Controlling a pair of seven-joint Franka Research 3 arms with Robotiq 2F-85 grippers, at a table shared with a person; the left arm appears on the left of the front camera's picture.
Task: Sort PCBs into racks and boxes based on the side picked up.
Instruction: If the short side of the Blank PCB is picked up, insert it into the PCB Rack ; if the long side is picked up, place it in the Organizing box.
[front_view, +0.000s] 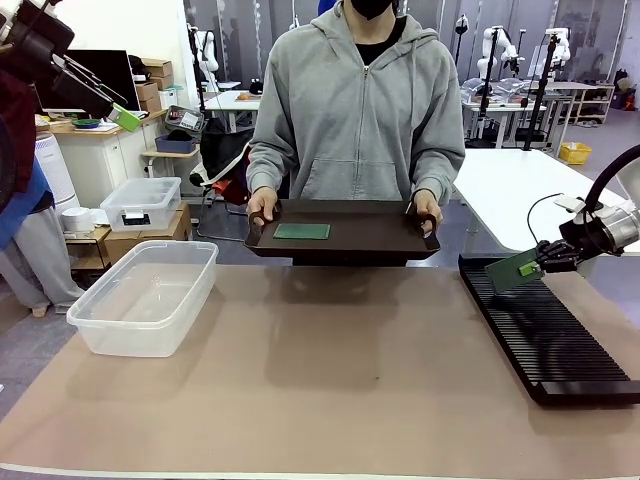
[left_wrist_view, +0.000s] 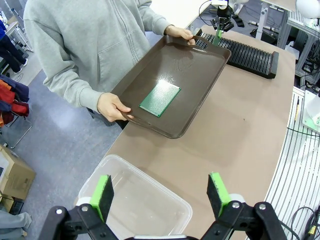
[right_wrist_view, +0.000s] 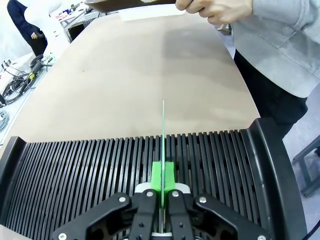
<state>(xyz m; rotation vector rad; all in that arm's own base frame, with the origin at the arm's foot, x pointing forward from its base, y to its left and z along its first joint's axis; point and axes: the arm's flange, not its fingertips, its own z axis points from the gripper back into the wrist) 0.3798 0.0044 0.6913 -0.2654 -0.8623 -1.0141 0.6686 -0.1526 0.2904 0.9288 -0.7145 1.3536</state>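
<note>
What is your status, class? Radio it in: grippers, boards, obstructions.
Right gripper shut on one PCB, edge-on over the rack. Left gripper open, facing the tub. Second PCB flat on the person's tray. Rack slots look free.

A person (front_view: 355, 120) in a grey hoodie holds a dark brown handled tray (front_view: 385, 233) above the desk's (front_view: 320, 370) far edge.

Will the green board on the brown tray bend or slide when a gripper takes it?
This board is probably stiff: its twin in the right gripper stands straight, held by one edge. Thin, so likely light. Lying flat on the tray, it may slide.
</note>
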